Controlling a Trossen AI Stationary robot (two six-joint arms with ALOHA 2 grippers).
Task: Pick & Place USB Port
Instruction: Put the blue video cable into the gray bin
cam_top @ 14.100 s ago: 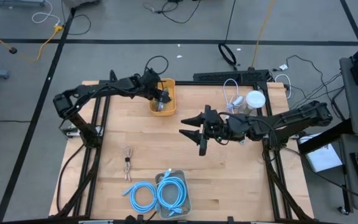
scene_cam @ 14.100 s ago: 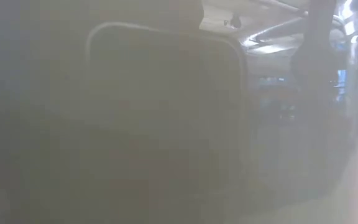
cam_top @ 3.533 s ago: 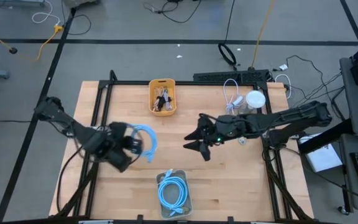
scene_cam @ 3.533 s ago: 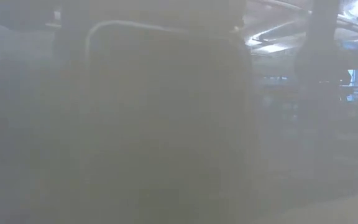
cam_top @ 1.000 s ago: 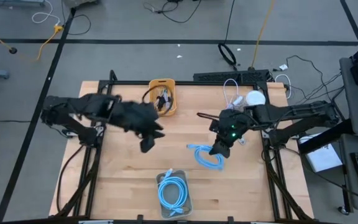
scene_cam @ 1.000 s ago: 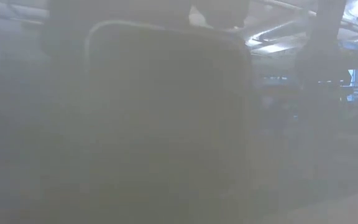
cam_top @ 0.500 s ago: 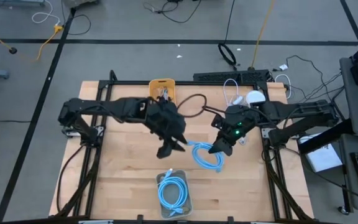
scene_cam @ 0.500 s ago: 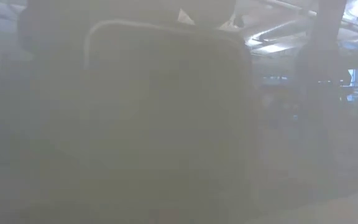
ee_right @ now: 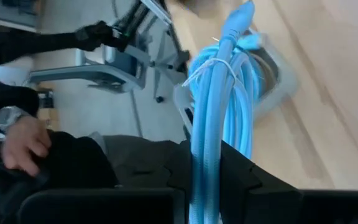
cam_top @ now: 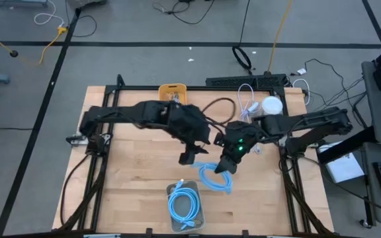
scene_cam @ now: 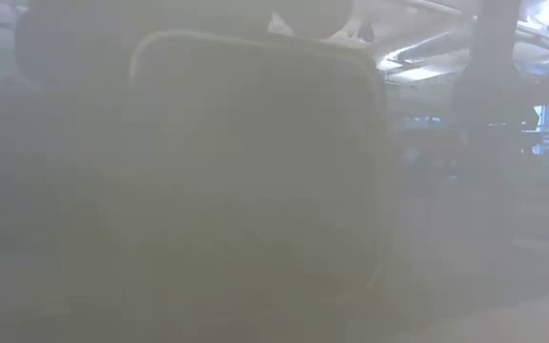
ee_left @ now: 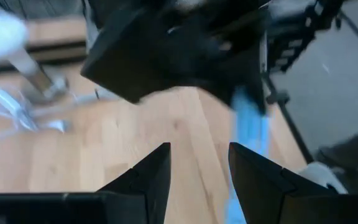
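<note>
Right gripper (cam_top: 226,165) sits mid-table, jaws clamped on a coiled blue cable (cam_top: 215,178); the coil hangs below it over the wood. In the right wrist view the blue cable (ee_right: 215,118) runs up between the jaws, tied with a white zip tie, and a second blue coil sits in a grey tray (ee_right: 277,74) behind.

Left gripper (cam_top: 189,156) is just beside the right one, jaws apart with nothing between them in the left wrist view.

Grey tray (cam_top: 184,201) near the front edge holds another blue coil. Yellow bin (cam_top: 172,90) at the back is half hidden by the left arm; contents unreadable. Low view is fogged, nothing usable. A person's hand (ee_right: 23,140) shows off-table.
</note>
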